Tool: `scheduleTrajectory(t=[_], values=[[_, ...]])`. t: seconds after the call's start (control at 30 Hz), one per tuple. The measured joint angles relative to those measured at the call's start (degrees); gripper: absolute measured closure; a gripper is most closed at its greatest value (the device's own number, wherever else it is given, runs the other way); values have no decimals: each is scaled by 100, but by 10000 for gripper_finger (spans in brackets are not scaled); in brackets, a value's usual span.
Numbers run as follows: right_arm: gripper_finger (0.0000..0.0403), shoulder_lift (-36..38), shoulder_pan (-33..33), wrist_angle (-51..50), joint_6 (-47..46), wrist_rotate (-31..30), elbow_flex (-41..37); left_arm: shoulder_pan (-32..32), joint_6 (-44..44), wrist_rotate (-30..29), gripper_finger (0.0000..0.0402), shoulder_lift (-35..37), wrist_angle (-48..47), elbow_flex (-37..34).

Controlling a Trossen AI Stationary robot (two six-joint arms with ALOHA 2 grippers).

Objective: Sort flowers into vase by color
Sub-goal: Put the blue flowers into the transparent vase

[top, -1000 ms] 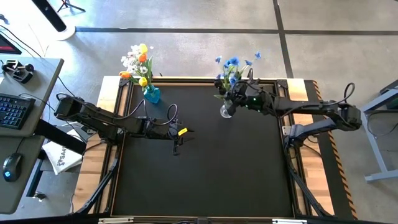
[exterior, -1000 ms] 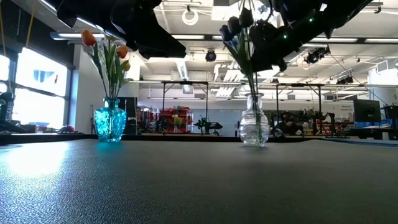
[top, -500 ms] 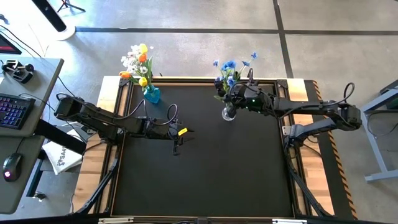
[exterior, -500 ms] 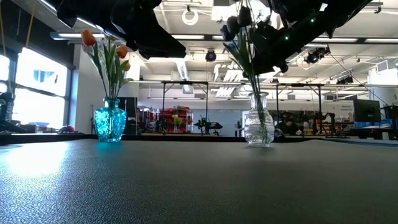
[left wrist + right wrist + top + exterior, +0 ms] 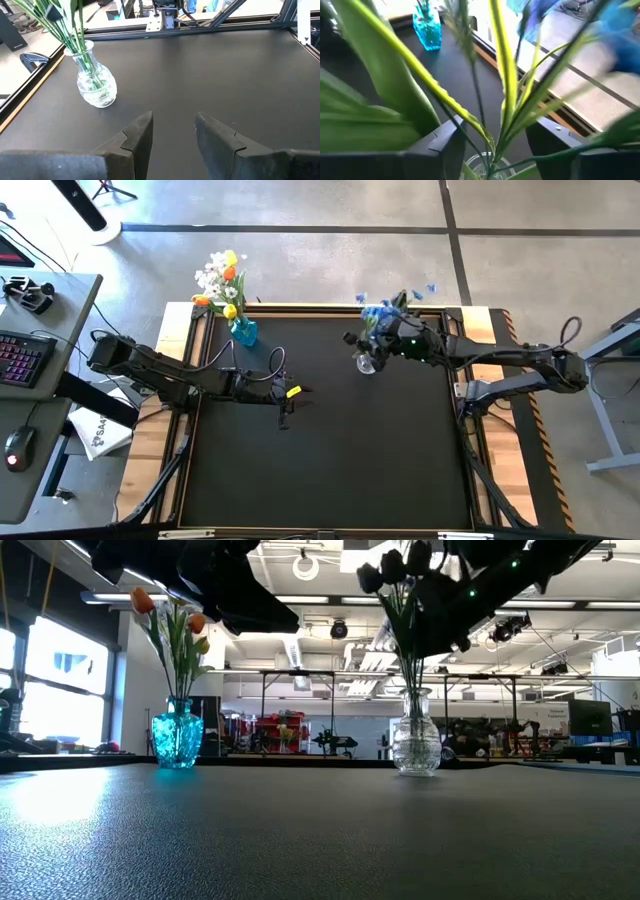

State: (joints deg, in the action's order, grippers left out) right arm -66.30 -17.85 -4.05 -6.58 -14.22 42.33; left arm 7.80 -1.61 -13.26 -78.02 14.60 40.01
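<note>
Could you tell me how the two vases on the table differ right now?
The blue vase is tinted turquoise; the clear vase is colourless glass. The blue vase holds white, yellow and orange-red flowers; the clear vase holds blue and dark flowers. The right gripper sits over the clear vase; the left arm is near the blue vase. Both stand upright.

The only legible marking is "SA4", black letters on a white sheet lying on the floor just off the table's left edge, under the left arm; the rest of its print is too small to read
</note>
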Motion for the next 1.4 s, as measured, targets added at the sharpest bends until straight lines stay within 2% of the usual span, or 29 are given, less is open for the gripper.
scheduleTrajectory(t=[0.13, 0.73, 0.9, 1.13, 1.33, 1.4], values=[[197, 299, 0, -110, -75, 98, 0, -1, -2, 0, 267, 0, -1, 0], [203, 1170, 2, -907, -291, 508, 0, -1, 2, 0, 267, 2, 2, 0], [203, 1167, 2, -890, -211, 1123, 0, -1, 0, 0, 267, 2, 2, 0], [203, 1288, 0, -1181, -144, 1268, 2, 0, 2, 1, 267, 2, 4, 0], [203, 1460, 0, -1192, -134, 2158, 2, -1, -4, 0, 267, 2, 33, -2], [203, 1523, 2, -1220, -105, 2230, 2, -1, -4, 0, 267, 2, 32, -2]])
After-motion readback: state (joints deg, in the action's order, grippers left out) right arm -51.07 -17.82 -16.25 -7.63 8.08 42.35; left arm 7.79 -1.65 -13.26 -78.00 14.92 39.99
